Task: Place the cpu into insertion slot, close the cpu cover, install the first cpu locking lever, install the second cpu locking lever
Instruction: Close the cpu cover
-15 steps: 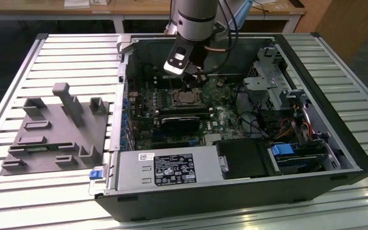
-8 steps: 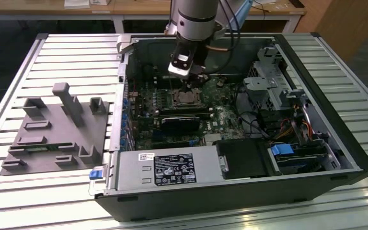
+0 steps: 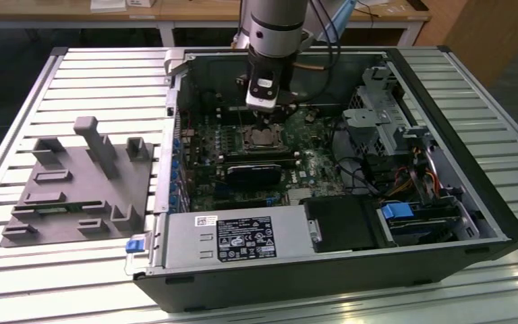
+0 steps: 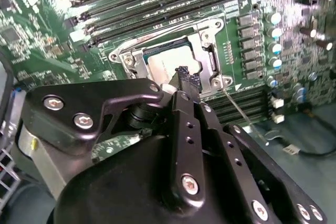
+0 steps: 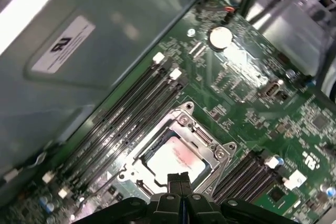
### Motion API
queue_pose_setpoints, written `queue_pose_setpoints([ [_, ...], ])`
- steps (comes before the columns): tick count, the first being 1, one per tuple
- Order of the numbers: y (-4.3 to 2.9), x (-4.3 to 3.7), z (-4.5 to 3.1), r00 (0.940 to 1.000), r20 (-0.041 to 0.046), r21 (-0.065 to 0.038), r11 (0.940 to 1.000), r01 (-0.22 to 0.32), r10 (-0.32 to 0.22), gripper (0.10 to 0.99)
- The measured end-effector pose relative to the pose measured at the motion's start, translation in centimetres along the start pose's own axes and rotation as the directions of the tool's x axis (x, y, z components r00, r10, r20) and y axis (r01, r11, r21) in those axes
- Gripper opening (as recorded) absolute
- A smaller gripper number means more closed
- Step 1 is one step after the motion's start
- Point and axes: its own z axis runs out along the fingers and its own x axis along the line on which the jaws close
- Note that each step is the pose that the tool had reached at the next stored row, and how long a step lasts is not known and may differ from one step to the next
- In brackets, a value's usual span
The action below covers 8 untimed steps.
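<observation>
The cpu [image 5: 176,161] lies in the insertion slot [image 3: 261,138] on the green board, its silver-grey top [image 4: 160,62] showing through the window of the cpu cover [image 5: 206,141]. The cover [image 4: 210,51] lies flat over the chip. My gripper [image 5: 179,178] hangs just above the slot's edge with its black fingers pressed together and nothing between them; it is also seen from behind [image 4: 185,73] and under the arm's wrist [image 3: 264,123]. A thin wire locking lever [image 4: 241,114] sticks out from one corner of the slot's frame.
Long black memory slots [image 5: 131,108] run beside the slot. Inside the open computer case are a grey power-supply box [image 3: 232,236], a black block [image 3: 344,223], a drive cage [image 3: 385,115] and cables. A grey fixture [image 3: 79,182] lies at the exterior view's left.
</observation>
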Motion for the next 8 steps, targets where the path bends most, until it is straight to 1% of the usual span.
queue_pose_setpoints([
  [2, 0.00, 0.00, 0.00, 0.9994, 0.0001, 0.001, 0.9994, 0.035, -0.035, 0.102],
  [4, 0.00, 0.00, 0.00, 0.9975, 0.0001, 0.003, 0.9975, 0.071, -0.071, 0.102],
  [6, 0.00, 0.00, 0.00, 0.9942, 0.0002, 0.004, 0.9941, 0.108, -0.108, 0.102],
  [8, 0.00, 0.00, 0.00, 0.9896, 0.0001, 0.006, 0.9896, 0.144, -0.144, 0.102],
])
